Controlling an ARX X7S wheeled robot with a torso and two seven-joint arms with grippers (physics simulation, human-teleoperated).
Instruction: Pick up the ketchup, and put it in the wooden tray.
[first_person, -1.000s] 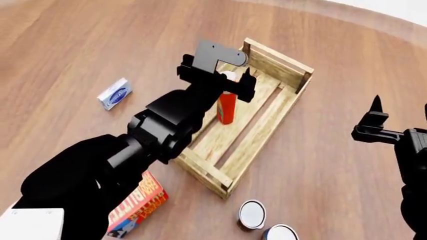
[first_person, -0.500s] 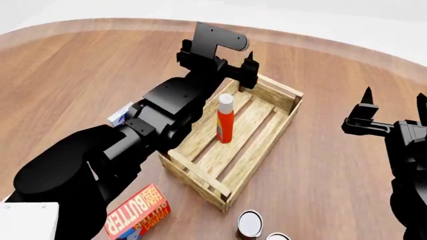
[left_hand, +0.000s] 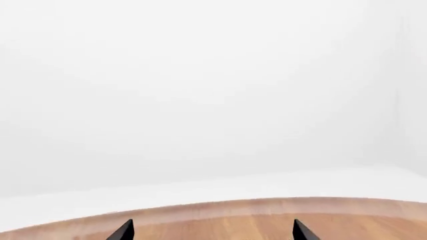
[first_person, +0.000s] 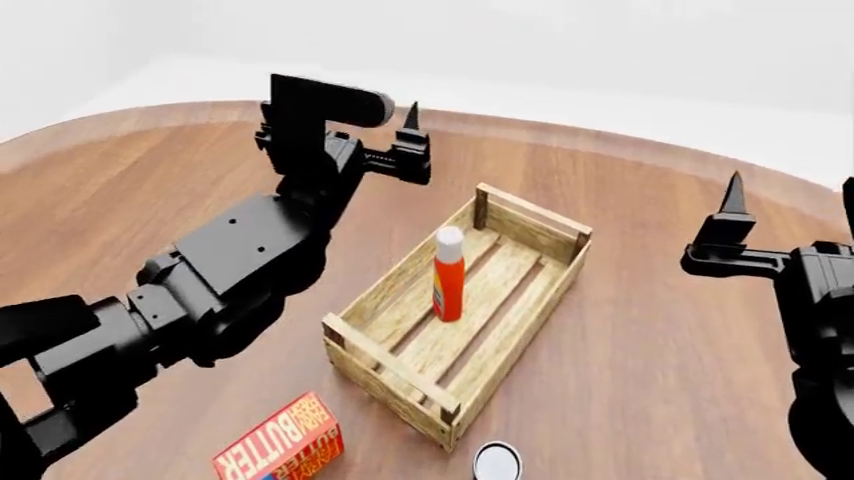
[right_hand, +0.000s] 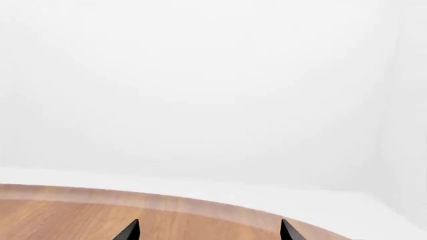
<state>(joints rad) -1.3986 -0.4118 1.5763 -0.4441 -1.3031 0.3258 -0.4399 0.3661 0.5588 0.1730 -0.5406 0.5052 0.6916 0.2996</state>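
Note:
The ketchup (first_person: 449, 276), an orange-red bottle with a white cap, stands upright inside the wooden tray (first_person: 391, 366), free of both grippers. My left gripper (first_person: 360, 125) is open and empty. It is raised with its fingers pointing up, above and to the left of the tray's far end. The left wrist view shows only its two spread fingertips (left_hand: 124, 231) over the table's far edge. My right gripper (first_person: 791, 200) is open and empty, held up to the right of the tray. Its fingertips (right_hand: 131, 231) are wide apart in the right wrist view.
A red-and-orange butter box (first_person: 280, 443) lies on the wooden table (first_person: 641, 350) near the tray's front left corner. The top of a can (first_person: 497, 463) shows at the bottom edge. The table's curved far edge (first_person: 627, 140) runs behind the tray.
My left gripper has let go of the ketchup, risen and swung left, away from the tray. The bottle stays upright in the tray. The head view has tilted up.

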